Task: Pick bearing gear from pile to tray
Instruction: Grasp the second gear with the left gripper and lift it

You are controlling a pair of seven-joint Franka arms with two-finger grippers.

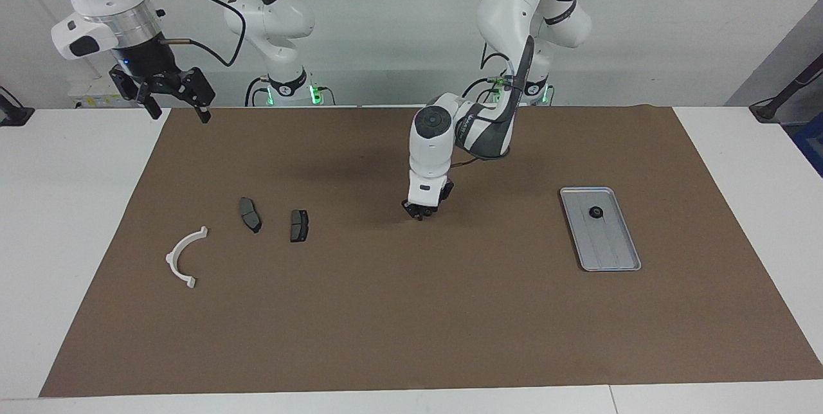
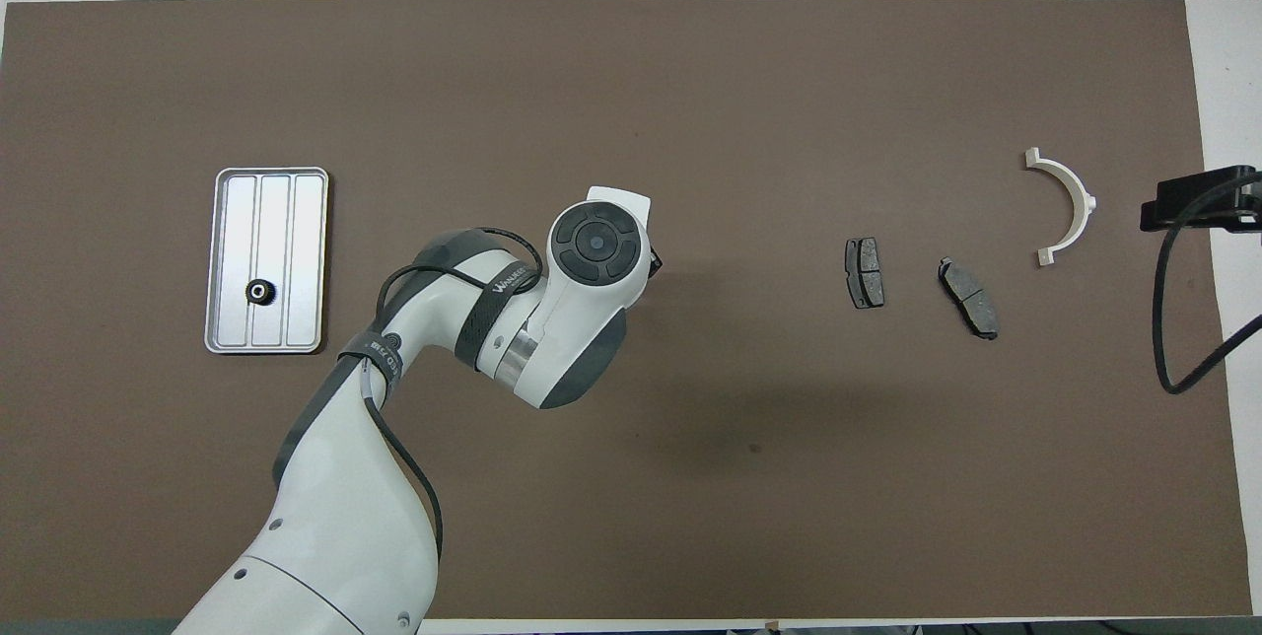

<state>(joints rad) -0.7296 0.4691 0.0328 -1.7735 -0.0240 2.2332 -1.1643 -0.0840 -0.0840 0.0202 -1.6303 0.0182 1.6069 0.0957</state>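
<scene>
the left end effector [image 1: 420, 214] is low over the middle of the brown mat [image 1: 411, 311] that covers the counter [image 1: 64, 208], pointing straight down with its tips close to the surface. whether its tips are pressed together or pinching something small cannot be told; in the overhead view the arm's wrist hides them. the tray [image 1: 614, 256] lies toward the left arm's end of the counter, well apart from that end effector, with one small black round gear [image 1: 596, 212] resting on it (in the half nearer the robots). the rest of the pile sits toward the right arm's end: two dark brake pads [image 1: 250, 214] [image 1: 299, 225] side by side and a white half-ring bracket [image 1: 183, 256] beside them. the right end effector [image 1: 173, 102] waits raised over the mat's edge at its own end, fingers spread.
</scene>
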